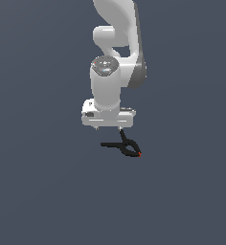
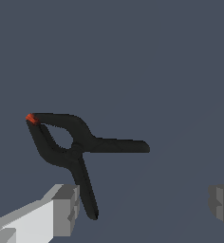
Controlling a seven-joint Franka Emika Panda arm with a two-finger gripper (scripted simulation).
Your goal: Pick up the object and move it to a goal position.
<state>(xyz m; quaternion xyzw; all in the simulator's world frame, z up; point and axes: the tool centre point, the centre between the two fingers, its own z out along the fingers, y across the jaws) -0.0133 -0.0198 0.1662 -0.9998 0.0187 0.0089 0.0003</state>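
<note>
Flat grey-blue floor holds the clamp [image 1: 124, 148] just beneath the gripper [image 1: 108, 128], whose jaws stand wide, holding nothing. Light and stiff, I'd judge (thin, maybe slippery); best pinched across its looped body.

The supporting surface [image 1: 38, 191] is a plain, unbroken dark slate-blue plane that fills both views, with no edge, corner or seam showing, so places on it cannot be tied to any border. Lying flat on it is a single thing, a small black spring clamp [image 1: 124, 146]: its two thin handles splay apart from a looped body, and a tiny red-orange tip [image 2: 31, 118] closes the loop's far end.
</note>
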